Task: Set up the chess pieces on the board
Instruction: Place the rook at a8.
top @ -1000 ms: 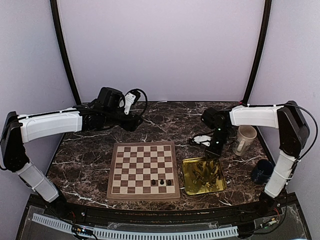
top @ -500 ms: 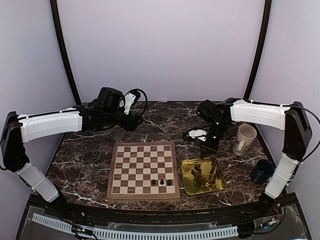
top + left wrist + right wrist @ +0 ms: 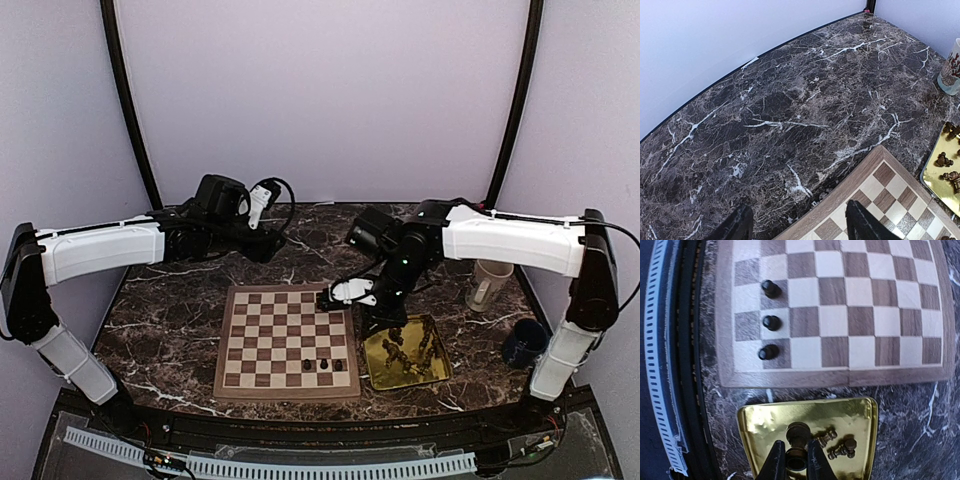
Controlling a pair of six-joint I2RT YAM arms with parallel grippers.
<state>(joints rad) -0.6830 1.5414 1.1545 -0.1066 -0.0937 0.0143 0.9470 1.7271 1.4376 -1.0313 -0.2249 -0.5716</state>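
Chess pieces [image 3: 771, 322] are sitting in two places, and we are reading the top view from left to right. In the upper left the left gripper [image 3: 798, 215] is hovering at the far edge of the board [image 3: 288, 340], fingers spread and holding nothing. Three pieces are standing in a row near the board's lower right corner. Just right of them the right gripper [image 3: 795, 444] is pinching one dark piece [image 3: 798, 432] over the gold tray [image 3: 747, 416], where others are lying. We are judging that this carry wants the piece kept upright and lowered squarely onto the free square beside the row, clear of its neighbours. We are failing to make out which figure is held, and reflections are blurring the tray's count.
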